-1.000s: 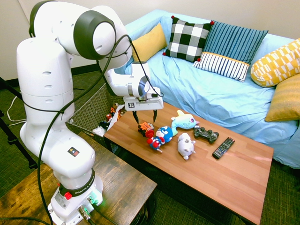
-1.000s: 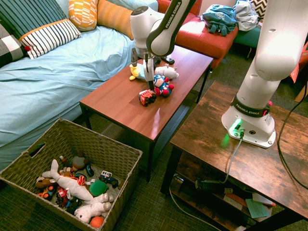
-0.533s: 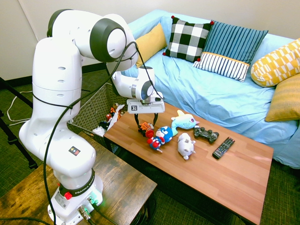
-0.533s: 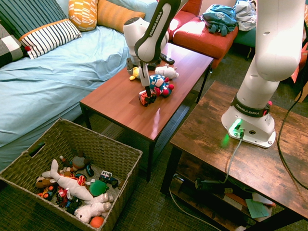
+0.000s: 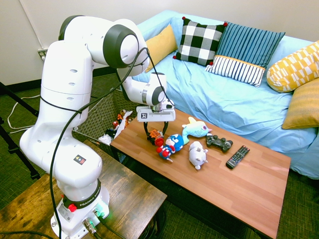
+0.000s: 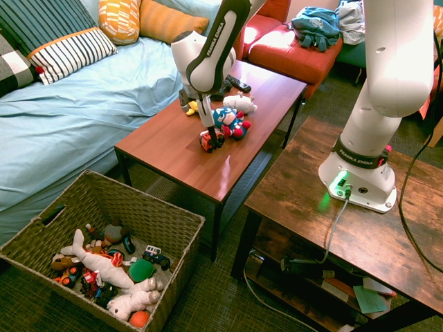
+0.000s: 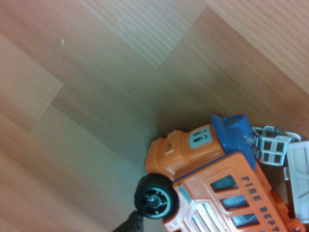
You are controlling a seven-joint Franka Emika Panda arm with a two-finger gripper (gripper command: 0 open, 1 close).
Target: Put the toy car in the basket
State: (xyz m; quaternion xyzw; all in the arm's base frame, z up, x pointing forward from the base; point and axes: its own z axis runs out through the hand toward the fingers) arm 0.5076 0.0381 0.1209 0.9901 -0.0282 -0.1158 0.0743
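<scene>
The toy car (image 5: 155, 134) is a small orange-red vehicle standing near the left end of the wooden coffee table (image 5: 249, 189). In the wrist view it shows up close as an orange fire truck (image 7: 217, 183) with a black wheel. My gripper (image 5: 155, 136) is down over it, open, with one finger on each side of the car. From the other side, the gripper (image 6: 210, 137) stands right at the toy car (image 6: 208, 142). The woven basket (image 6: 173, 228) sits on the floor beyond the table's end, apart from the gripper.
A blue-and-red plush figure (image 5: 172, 144) lies right beside the car. Further along the table are a teal plush (image 5: 195, 129), a white plush (image 5: 198, 153), a game controller (image 5: 219, 142) and a remote (image 5: 238, 156). Several toys fill the basket. A blue sofa (image 5: 224, 99) runs behind the table.
The arm has come down and the gripper has dropped from above the car to table level, its fingers now on either side of it. The car has not moved.
</scene>
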